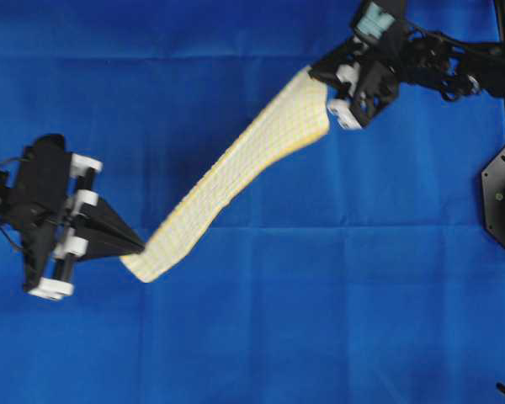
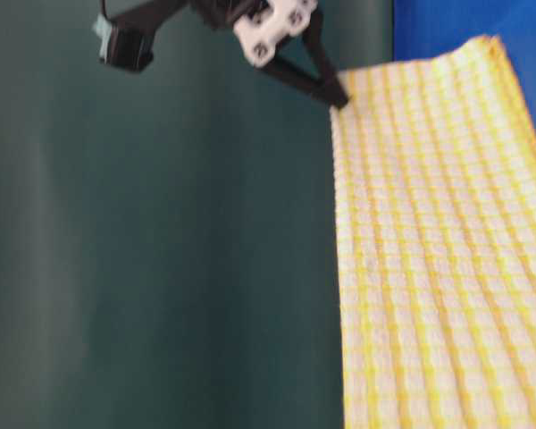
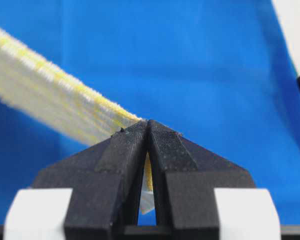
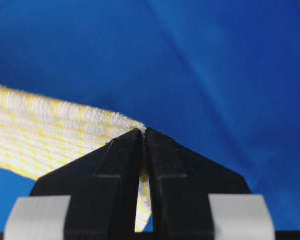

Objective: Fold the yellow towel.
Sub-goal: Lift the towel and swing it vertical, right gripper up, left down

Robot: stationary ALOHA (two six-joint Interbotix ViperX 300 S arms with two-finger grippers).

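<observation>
Towel stretched between two clamped grippers.
Left gripper [image 1: 139, 246] at eight o'clock and right gripper [image 1: 316, 74] at one o'clock pinch the thin yellow-and-white checked woven towel [image 1: 236, 172] above the plain blue cloth [image 1: 320, 320]; its gripped corners are hidden.

A blue cloth [image 1: 261, 337] covers the whole work surface, lying flat with faint straight crease lines crossing it; whether the yellow towel [image 1: 244, 164] rests on it or hangs clear above cannot be told from overhead.
</observation>
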